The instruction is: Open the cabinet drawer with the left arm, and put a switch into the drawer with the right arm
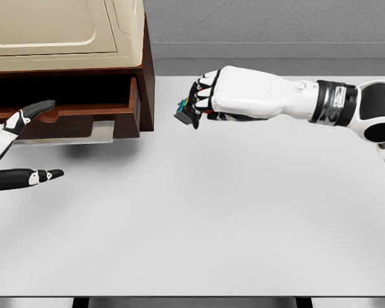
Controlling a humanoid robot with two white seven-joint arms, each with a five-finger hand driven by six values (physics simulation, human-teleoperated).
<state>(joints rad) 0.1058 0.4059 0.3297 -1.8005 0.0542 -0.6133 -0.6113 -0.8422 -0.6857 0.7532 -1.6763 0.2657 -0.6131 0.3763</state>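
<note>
Your right hand [208,96] has a smooth white shell and black-tipped, white-segmented fingers; behind its white forearm sits a black wrist band with a pale label, then a dark rounded joint. Your left hand [16,151] shows black fingers with white segments.

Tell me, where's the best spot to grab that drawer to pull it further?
Probably the front panel's top edge, from the front. The drawer is already partly out of the cabinet, leaving that edge exposed. The left hand is open beside it.
</note>
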